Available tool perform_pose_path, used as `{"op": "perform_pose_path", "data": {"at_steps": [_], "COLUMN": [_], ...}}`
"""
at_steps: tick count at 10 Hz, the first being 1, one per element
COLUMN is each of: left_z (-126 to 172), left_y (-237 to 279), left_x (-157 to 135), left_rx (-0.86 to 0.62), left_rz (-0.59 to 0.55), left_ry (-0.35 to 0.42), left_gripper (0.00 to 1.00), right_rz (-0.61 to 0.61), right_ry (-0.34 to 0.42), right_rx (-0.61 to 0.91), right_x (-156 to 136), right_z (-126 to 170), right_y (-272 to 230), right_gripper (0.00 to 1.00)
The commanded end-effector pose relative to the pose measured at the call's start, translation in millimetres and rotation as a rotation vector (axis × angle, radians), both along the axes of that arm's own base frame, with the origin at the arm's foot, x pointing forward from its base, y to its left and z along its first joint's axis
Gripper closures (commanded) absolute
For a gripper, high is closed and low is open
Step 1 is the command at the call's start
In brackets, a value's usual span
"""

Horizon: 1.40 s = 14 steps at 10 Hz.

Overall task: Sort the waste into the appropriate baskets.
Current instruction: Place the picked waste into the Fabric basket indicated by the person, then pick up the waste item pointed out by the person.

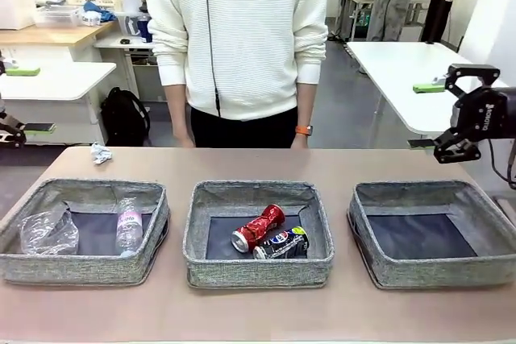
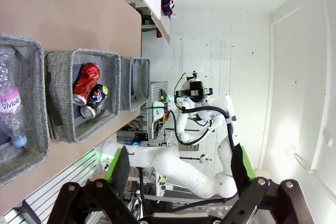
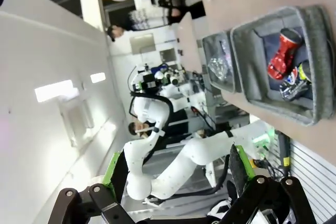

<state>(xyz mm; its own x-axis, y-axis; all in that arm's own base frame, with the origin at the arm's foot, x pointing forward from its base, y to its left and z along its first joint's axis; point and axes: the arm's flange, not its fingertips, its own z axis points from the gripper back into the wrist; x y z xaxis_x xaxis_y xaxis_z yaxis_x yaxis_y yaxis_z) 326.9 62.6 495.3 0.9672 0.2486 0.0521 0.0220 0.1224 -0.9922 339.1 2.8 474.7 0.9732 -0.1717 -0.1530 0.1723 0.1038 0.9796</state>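
A smooth pinkish-brown table (image 1: 258, 320) runs across the front view, in a bright workroom with white tables, shelves of boxes and a black backpack on the floor behind a person in a white ribbed sweater (image 1: 239, 30) who stands at the far edge with both arms down and an orange band on one wrist. Three shallow rectangular grey woven-fabric baskets sit in a row on the table. The left basket (image 1: 81, 267) holds one crumpled clear plastic bag (image 1: 48, 231) and, just beside it, one small clear bottle with a pink label (image 1: 129, 227); in the left wrist view that label reads roughly "Vivlolo". The middle basket (image 1: 258, 267) holds two cans touching each other: one crushed red can (image 1: 258, 227) and one dark blue Pepsi can (image 1: 282, 243) with the round Pepsi logo showing. The right basket (image 1: 435, 267) shows its dark flat bottom. One small crumpled white paper ball (image 1: 100, 153) lies on the table near the far left corner, apart from the baskets. The right gripper (image 1: 461, 144) hangs above the table's right edge, and the right wrist view shows its jaws spread wide with nothing between them. The left gripper (image 2: 178, 174) likewise stands wide and holds nothing in the left wrist view.
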Motion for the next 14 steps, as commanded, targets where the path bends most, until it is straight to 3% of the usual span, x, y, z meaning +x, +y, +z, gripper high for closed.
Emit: {"op": "perform_pose_path", "data": {"at_steps": [1,14], "left_z": [2.5,2.5], "left_y": [-0.6,-0.6], "left_x": [-0.7,-0.7], "left_rx": [-0.012,-0.012], "left_rz": [-0.003,-0.003], "left_ry": [-0.006,-0.006], "left_gripper": [0.00,0.00], "right_rz": [-0.004,-0.004], "right_ry": [-0.011,-0.011], "right_rx": [0.014,0.014], "right_x": [0.2,0.2], "right_z": [0.7,0.7], "right_y": [0.6,0.6], "right_gripper": [0.00,0.00]}}
